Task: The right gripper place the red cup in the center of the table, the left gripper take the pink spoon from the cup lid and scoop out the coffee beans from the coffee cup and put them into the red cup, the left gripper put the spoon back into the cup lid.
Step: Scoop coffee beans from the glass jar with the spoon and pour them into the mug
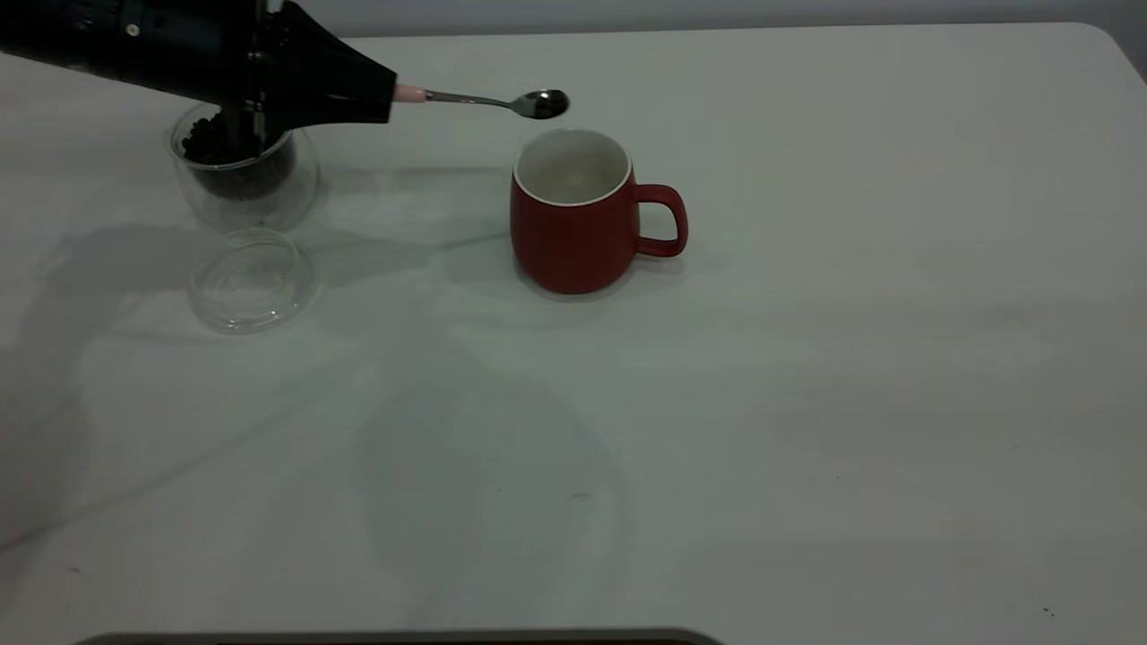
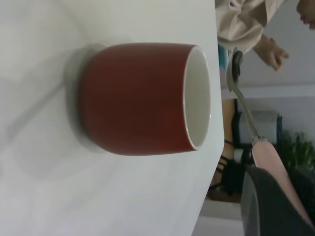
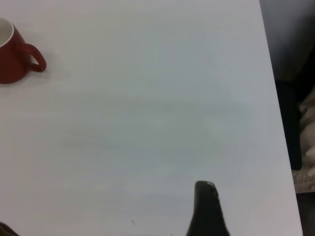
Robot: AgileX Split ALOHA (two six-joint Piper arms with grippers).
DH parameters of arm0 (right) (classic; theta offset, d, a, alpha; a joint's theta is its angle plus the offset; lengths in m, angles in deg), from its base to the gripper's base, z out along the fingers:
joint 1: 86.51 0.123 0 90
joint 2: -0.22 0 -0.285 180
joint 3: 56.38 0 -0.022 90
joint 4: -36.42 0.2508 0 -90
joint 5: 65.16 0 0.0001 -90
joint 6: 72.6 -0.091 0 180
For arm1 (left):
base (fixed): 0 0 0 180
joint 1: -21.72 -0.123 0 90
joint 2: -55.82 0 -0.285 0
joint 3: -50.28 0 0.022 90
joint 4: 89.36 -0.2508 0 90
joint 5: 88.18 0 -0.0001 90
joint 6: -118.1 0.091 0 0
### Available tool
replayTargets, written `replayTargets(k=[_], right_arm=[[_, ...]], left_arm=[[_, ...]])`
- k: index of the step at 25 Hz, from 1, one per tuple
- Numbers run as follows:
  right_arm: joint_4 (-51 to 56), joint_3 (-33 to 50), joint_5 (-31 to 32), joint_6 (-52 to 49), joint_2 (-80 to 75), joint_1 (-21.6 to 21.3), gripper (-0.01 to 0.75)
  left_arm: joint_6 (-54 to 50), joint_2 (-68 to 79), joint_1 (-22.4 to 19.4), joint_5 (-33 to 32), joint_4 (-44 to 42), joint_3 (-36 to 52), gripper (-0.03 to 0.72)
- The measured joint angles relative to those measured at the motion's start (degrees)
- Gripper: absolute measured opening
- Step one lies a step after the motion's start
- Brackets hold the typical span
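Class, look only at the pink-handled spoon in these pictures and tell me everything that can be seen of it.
The spoon has a pale pink handle, a thin shiny metal neck and a small metal bowl with something dark in it. The left gripper holds it by the handle, roughly level, in the air. Its bowl hangs just above the far rim of the red cup, not touching it. Only the gripper touches the spoon.

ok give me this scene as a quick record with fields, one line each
left gripper: shut on pink-handled metal spoon, bowl held above red ceramic mug's rim
red ceramic mug: upright mid-table, handle toward the right arm's side
glass cup of coffee beans: behind the left arm
clear glass lid: flat on the table, no spoon on it
right gripper: only one fingertip shows
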Motion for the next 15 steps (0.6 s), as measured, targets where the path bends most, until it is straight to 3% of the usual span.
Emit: replayTargets(k=[9,15], right_arm=[[0.0,0.0,0.0,0.0,0.0,0.0,0.577],[0.0,0.0,0.0,0.0,0.0,0.0,0.577]], left_arm=[[5.54,0.0,1.07,0.06,-0.56,0.0,0.123],[16.45,0.0,1.45,0.28,-3.4,0.0,0.123]])
